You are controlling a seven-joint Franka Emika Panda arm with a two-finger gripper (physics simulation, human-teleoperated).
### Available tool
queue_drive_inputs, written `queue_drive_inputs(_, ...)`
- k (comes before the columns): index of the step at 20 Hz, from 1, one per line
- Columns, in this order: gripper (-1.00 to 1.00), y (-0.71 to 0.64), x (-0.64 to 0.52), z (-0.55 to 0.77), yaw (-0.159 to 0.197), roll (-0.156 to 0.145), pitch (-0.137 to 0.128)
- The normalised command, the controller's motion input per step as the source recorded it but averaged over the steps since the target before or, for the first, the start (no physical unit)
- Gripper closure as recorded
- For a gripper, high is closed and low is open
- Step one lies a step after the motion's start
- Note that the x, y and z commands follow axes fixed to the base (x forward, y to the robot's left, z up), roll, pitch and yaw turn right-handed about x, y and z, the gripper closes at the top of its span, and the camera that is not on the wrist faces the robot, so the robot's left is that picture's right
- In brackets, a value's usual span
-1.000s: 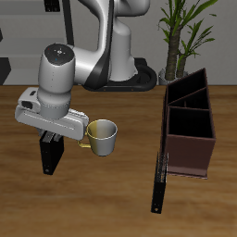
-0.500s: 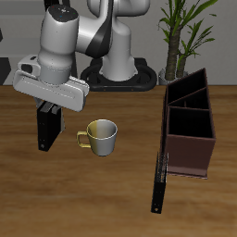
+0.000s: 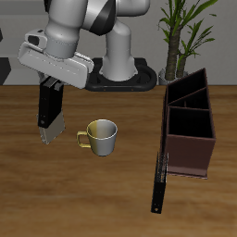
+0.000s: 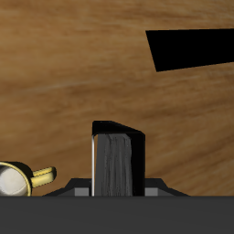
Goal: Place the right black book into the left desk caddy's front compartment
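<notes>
My gripper [image 3: 52, 91] is shut on the right black book [image 3: 47, 117] and holds it upright in the air above the table, beside the mug. In the wrist view the book [image 4: 117, 163] stands between the fingers of the gripper [image 4: 117, 188], pale page edge showing. The left desk caddy [image 3: 188, 157], a maroon-brown box with partitions, stands on the table far across from the book, beyond the mug. Its compartments show nothing inside.
A metal mug with a gold handle [image 3: 102, 136] stands mid-table; it also shows in the wrist view [image 4: 16, 179]. A long thin black slab [image 3: 160, 181] leans at the caddy's front corner. A potted plant [image 3: 185, 28] stands behind the caddy. A black patch [image 4: 192, 47] shows on the wood.
The gripper has risen and moved toward the table's back with the black book in it. The book has come up off the table. The mug and caddy have not moved.
</notes>
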Motion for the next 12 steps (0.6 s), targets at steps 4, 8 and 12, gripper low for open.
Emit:
queue_drive_inputs(4,1.00,0.08,-0.25,0.25,0.016,-0.024,-0.038)
queue_drive_inputs(8,1.00,0.43,-0.55,0.37,-0.017,0.009,-0.043)
queue_drive_inputs(12,1.00,0.40,-0.34,0.12,0.011,0.029,0.010)
